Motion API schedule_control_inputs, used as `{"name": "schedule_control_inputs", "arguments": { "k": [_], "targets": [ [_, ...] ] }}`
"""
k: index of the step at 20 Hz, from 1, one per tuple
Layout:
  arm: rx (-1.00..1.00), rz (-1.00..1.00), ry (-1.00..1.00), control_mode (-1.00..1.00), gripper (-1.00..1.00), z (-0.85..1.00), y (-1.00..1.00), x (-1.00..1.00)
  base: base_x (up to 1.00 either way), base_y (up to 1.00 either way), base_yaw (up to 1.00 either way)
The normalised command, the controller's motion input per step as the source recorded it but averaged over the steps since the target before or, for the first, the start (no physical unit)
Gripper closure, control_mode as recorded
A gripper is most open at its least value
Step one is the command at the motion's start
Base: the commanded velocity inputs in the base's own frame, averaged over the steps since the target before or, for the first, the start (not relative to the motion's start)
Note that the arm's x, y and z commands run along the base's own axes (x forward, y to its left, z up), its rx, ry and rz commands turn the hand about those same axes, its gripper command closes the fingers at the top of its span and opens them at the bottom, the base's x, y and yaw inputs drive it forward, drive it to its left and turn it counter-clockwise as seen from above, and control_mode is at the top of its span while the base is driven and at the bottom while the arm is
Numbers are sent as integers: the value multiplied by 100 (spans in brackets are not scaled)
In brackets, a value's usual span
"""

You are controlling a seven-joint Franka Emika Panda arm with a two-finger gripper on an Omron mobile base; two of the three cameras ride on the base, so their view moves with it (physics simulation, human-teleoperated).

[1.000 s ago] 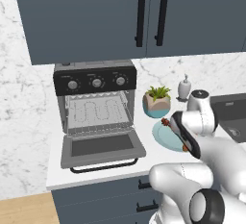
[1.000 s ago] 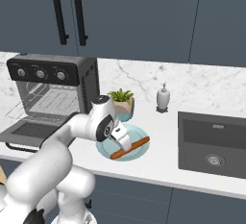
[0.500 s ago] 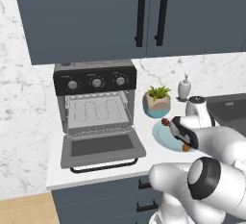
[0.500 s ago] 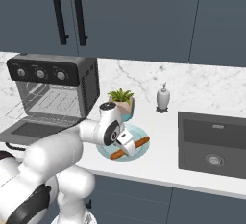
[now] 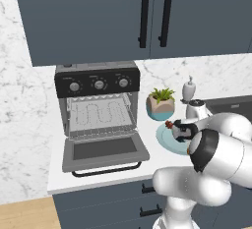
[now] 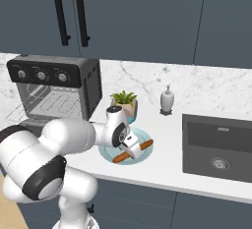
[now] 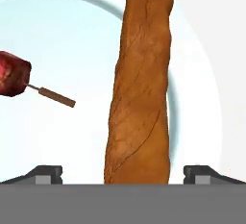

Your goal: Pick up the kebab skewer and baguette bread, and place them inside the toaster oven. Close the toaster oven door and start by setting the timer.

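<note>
While the claw (image 7: 122, 172) hangs spread over the plate (image 7: 86, 40), the baguette bread (image 7: 141, 83) lies between its fingertips, kebab skewer (image 7: 29, 83) at nine o'clock.

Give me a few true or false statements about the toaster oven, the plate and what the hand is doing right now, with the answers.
1. The toaster oven door hangs open. True.
2. The baguette bread lies inside the toaster oven. False: it lies on the light blue plate.
3. The hand is open, one fingertip on each side of the baguette bread. True.
4. The kebab skewer is clamped in the hand. False: it lies on the plate, beside the baguette bread.
5. A small potted plant stands between the toaster oven and a soap dispenser. True.
</note>
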Motion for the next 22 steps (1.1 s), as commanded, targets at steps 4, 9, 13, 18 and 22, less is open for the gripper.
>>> {"name": "schedule_control_inputs", "arguments": {
  "k": [4,9,13,18,22],
  "targets": [
    [0,0,5,-100,100,-17,0,10,0,0,0],
    [0,0,6,-100,100,-22,0,0,0,0,0],
    [1,0,1,-100,100,-5,-1,-2,0,0,0],
    [9,0,1,-100,100,89,1,-61,0,0,0],
    [6,-1,0,-100,100,100,36,-86,0,0,0]
  ]
}}
